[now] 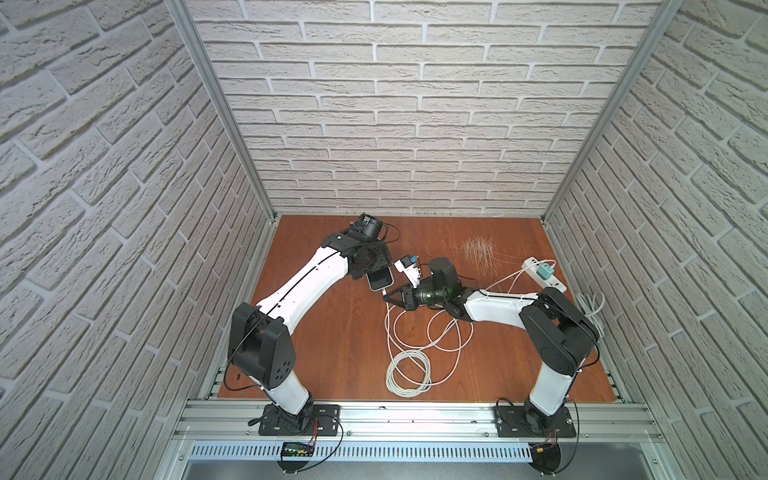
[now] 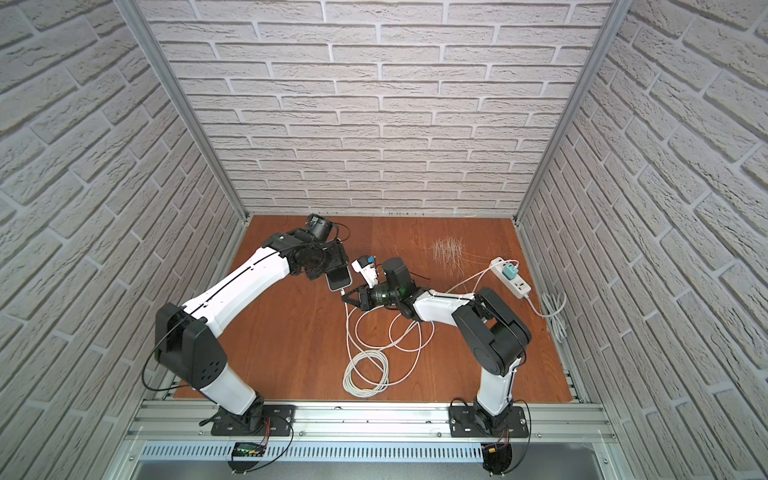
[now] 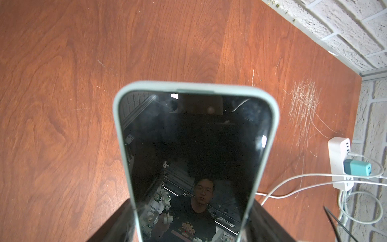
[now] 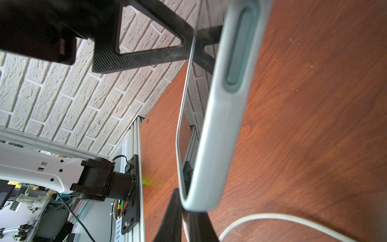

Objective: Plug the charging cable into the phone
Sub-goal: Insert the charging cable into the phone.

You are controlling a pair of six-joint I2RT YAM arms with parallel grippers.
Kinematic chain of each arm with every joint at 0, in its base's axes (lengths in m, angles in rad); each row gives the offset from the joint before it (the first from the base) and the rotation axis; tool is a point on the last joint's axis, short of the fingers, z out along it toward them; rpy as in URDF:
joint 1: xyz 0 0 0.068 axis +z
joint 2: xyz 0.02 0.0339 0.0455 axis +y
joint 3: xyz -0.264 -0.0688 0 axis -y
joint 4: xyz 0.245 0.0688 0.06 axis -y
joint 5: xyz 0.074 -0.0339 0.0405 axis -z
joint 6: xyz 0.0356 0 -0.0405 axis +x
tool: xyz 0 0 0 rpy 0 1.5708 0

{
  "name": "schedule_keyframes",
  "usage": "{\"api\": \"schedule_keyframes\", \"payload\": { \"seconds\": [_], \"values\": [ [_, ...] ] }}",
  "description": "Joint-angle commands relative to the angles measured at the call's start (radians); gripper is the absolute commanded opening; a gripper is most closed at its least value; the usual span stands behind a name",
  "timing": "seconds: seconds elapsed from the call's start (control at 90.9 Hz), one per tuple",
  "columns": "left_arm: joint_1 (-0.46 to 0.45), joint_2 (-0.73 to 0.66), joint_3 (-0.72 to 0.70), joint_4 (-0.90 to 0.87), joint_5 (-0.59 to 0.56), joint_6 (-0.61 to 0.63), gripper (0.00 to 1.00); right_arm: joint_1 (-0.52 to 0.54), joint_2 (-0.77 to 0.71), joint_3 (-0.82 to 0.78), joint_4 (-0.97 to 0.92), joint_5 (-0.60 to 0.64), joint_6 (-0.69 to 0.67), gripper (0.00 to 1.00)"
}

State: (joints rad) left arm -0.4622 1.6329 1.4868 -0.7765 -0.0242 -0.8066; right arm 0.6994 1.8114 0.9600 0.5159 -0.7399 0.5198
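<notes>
Glossy-screened phone (image 3: 194, 146), matt pale case (image 4: 219, 125), scratched wood-grain table (image 1: 332, 332)

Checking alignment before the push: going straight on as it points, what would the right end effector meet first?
Probably the phone: the right end effector, shut on the cable, points at its near end from close by; depth is unclear.
</notes>
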Motion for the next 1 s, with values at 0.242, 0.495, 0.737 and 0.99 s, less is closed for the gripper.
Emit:
{"api": "schedule_keyframes", "payload": {
  "seconds": [0.242, 0.495, 0.737, 0.99],
  "values": [
    [-0.01, -0.049, -0.014, 0.057, 0.017, 0.022, 0.29, -0.006, -0.011, 0.005, 0.033, -0.001, -0.003, 0.03],
    [-0.022, -0.052, -0.021, 0.049, 0.027, 0.036, 0.29, -0.008, -0.012, 0.002, 0.038, 0.0, 0.0, 0.03],
    [-0.054, -0.063, -0.07, 0.042, 0.021, 0.04, 0.29, -0.01, -0.017, -0.005, 0.053, 0.002, 0.006, 0.03],
    [-0.082, -0.072, -0.157, 0.053, 0.006, 0.01, 0.29, -0.012, -0.028, -0.02, 0.073, 0.009, 0.009, 0.03]
  ]
}}
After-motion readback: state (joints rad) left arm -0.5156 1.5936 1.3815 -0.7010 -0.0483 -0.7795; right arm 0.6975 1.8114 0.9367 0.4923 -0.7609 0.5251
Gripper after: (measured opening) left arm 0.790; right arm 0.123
